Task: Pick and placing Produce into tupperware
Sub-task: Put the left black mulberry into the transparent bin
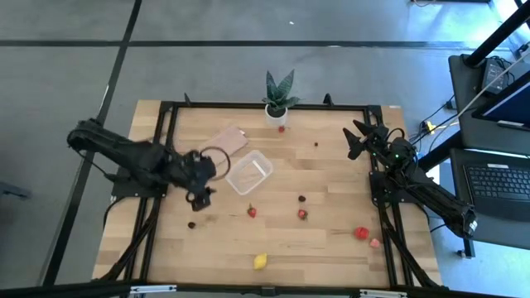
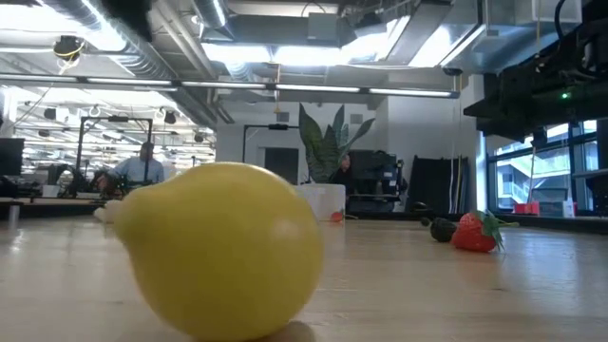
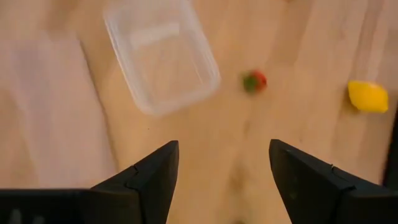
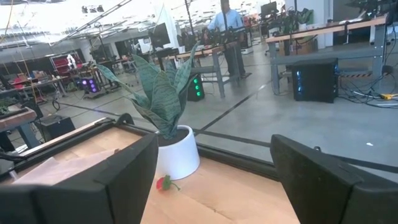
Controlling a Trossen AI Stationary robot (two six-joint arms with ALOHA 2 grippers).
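- The tupperware [image 1: 249, 173] is sat near the middle of the desk [image 1: 331, 240], and it looks empty: nothing is seen inside it from the high view or the left wrist view, so basically none of the task can be called done yet.
- The left gripper [image 1: 201, 192] is moving just beside the container. Its fingers [image 3: 152, 176] are spread wide with only bare wood between them, so nothing is held.
- The right gripper [image 1: 358, 137] is kept over by the far right side of the desk, aimed toward the potted plant [image 1: 277, 95]. Its fingers [image 4: 323, 180] are wide apart too, and empty.
- All the produce seems to be left out on the desk:
  - a lemon [image 1: 260, 261] near the front edge
  - two small strawberries [image 1: 251, 212] in front of the container
  - a red round piece [image 1: 362, 233] off to the right
  - a dark berry [image 1: 192, 223] close to the left gripper
  - a small red piece [image 1: 281, 128] right by the plant pot
- So every piece is probably still to be picked; the strawberry nearest the container looks like the easy first grab for the left arm.
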